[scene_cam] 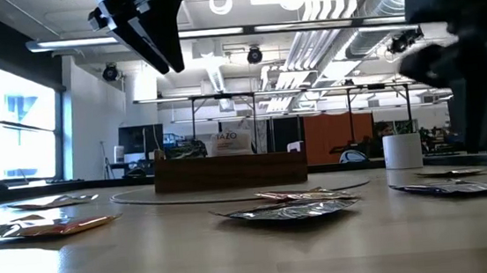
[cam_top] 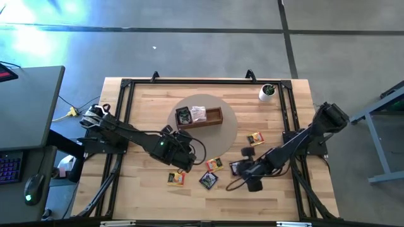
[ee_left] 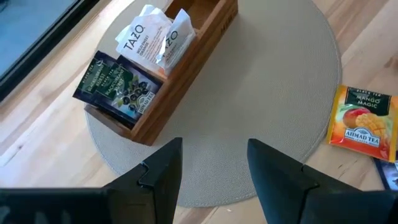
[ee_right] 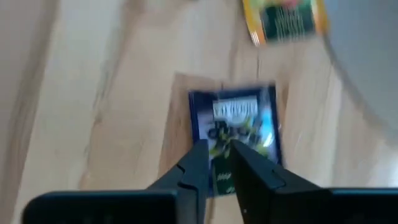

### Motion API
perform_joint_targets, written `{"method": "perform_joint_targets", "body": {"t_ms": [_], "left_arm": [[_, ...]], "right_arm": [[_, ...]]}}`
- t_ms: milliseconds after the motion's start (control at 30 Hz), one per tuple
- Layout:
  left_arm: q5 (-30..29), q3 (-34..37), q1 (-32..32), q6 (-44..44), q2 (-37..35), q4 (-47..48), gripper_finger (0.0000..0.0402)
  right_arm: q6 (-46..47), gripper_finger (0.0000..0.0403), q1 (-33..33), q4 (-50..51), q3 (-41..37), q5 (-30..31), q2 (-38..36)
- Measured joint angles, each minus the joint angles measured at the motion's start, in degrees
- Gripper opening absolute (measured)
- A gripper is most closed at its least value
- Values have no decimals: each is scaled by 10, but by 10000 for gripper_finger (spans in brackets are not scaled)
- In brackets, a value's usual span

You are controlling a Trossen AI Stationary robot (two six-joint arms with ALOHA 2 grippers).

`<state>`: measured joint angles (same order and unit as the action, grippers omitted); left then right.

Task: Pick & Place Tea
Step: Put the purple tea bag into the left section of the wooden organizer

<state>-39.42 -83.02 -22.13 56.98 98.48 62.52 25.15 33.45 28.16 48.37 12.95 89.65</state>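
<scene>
Two grippers are seen over the wooden table (cam_top: 145, 198). The right gripper (ee_right: 217, 163) is lowered at the near right of the table, its fingers parted only narrowly, with a flat blue-black square tea sachet (ee_right: 234, 134) lying directly beyond the tips; whether the foil is actually pinched cannot be told from the blurred wrist view. A yellow-orange sachet (ee_right: 284, 18) lies a little farther off. The left gripper (ee_left: 214, 165) is held above the table's middle with its fingers partly open and empty, pointed toward the round grey mat (ee_left: 267, 93) on which the brown wooden three-compartment tray (ee_left: 186, 68) stands. Inside the tray, white sachets (ee_left: 152, 37) and a dark sachet (ee_left: 118, 84) are already stood. More sachets are scattered on the near boards, among them a yellow mango sachet (ee_left: 364, 118) just beside the mat. A small white cup (cam_top: 267, 93) stands at the far right corner.

A failed grasp is judged the main risk: a sachet lying this flat may be pushed along the wood or slip from a slack, narrow bite when lifted.
</scene>
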Motion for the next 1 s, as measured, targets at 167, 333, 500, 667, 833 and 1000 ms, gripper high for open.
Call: {"method": "perform_joint_targets", "body": {"t_ms": [167, 333, 500, 667, 833, 1000], "left_arm": [[14, 0, 0, -13, 0, 0, 177], [15, 0, 0, -14, 0, -1, 177], [15, 0, 0, -14, 0, -1, 177], [15, 0, 0, -14, 0, -1, 177], [14, 0, 0, -28, 0, -1, 177], [14, 0, 0, -30, 0, -1, 177]], "right_arm": [[186, 109, -1, -16, -39, 38, 0], [278, 137, -1, -73, -66, 66, -1], [290, 160, -4, -70, -66, 72, -1], [392, 178, -4, -39, -66, 40, -1], [455, 186, 3, -9, -66, 35, 0], [491, 186, -3, -39, -80, 24, 0]]}}
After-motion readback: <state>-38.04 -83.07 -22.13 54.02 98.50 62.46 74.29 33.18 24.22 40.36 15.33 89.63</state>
